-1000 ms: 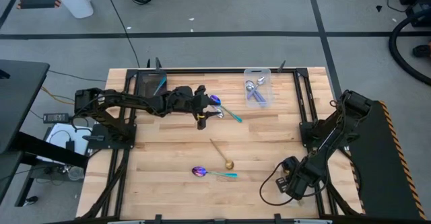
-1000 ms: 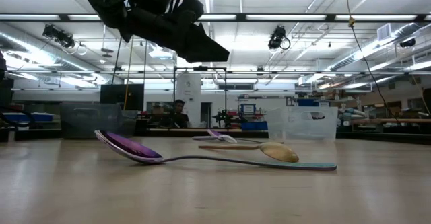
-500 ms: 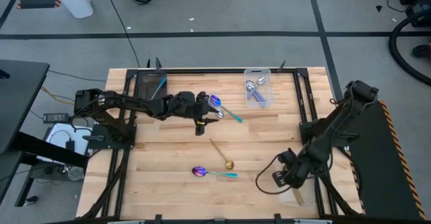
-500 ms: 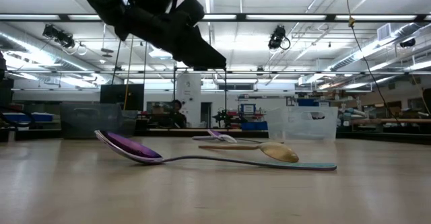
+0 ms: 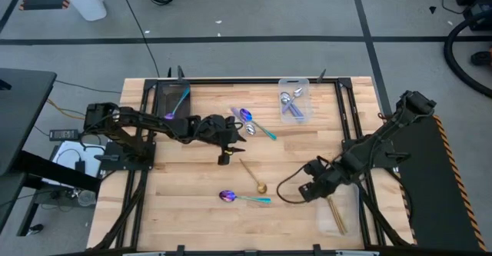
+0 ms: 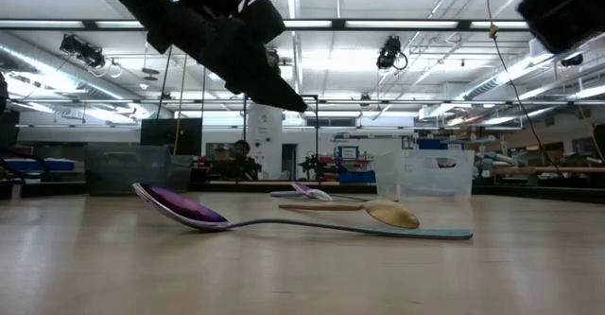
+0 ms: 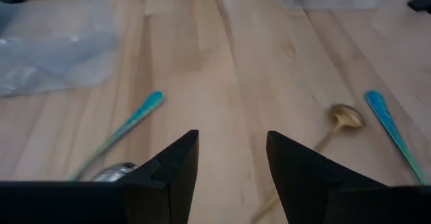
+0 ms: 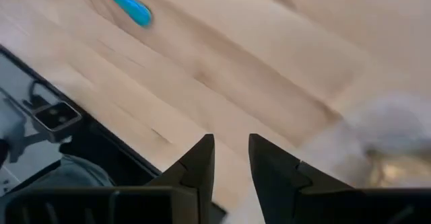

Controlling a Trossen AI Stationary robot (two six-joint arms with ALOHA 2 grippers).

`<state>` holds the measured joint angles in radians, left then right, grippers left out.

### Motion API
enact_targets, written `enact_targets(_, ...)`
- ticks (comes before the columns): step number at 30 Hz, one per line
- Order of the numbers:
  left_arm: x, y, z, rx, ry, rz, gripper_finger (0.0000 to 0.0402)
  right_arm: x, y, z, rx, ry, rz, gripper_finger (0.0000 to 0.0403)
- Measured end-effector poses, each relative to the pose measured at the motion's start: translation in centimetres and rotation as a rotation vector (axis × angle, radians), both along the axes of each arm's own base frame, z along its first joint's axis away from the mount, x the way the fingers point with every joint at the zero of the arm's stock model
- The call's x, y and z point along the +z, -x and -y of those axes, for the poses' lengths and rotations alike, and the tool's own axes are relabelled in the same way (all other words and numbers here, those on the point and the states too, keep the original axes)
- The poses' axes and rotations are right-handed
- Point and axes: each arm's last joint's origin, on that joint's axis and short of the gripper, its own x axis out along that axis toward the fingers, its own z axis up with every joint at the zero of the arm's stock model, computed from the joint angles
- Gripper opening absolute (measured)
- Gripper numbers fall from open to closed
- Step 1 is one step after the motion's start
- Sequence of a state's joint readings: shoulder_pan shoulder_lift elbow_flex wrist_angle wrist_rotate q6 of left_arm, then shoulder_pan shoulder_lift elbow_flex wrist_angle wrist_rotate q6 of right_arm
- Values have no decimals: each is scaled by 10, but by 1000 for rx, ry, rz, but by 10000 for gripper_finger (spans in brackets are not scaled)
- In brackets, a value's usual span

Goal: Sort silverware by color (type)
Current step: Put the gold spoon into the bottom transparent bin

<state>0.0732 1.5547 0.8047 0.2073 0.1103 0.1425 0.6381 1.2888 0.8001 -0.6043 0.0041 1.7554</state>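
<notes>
Above the table's middle, left hand (image 5: pixel 231 142) hovers open; right hand (image 5: pixel 305 192) empty, fingers parted.

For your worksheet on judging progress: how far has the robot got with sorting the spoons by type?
Partly done. Spoons already lie in the clear bin, the dark tray and a bin by the right arm. Neither the left gripper nor the right gripper holds anything. Left loose: gold spoon, lilac-handled silver spoon and two purple-bowled teal spoons.
</notes>
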Motion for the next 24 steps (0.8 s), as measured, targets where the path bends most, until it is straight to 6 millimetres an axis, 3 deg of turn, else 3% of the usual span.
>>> enact_targets(15,-4,2,38,-108,18,-52,183,1,-28,42,169,195,142,102)
enact_targets(24,-6,2,39,-67,88,-67,174,3,-39,63,213,273,188,102)
